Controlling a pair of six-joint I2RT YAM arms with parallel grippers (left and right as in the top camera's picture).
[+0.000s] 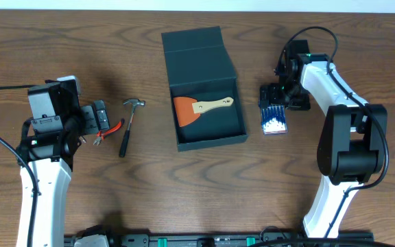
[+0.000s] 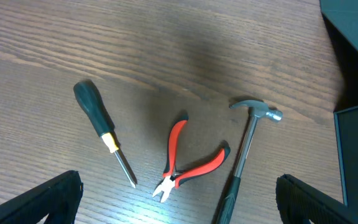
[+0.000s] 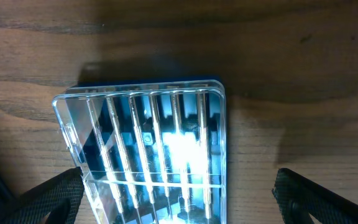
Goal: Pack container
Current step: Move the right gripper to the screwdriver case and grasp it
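The container [image 1: 211,143] stands open at the middle of the worktop, nearer the far edge. The right gripper [image 3: 179,204] is spread wide over the bit case [image 3: 148,149], with one finger on each side of its long axis. The container lies just beside the case, toward the left edge. The left gripper [image 2: 179,200], also wide, hangs over the pliers [image 2: 188,167].

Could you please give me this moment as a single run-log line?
container open, scraper inside | left gripper open over pliers | right gripper open over bit case | hammer, screwdriver on table

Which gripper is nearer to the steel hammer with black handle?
Left. The left gripper hovers just beside the hammer; the right gripper is beyond the dark teal-grey box, over the blue bit case.
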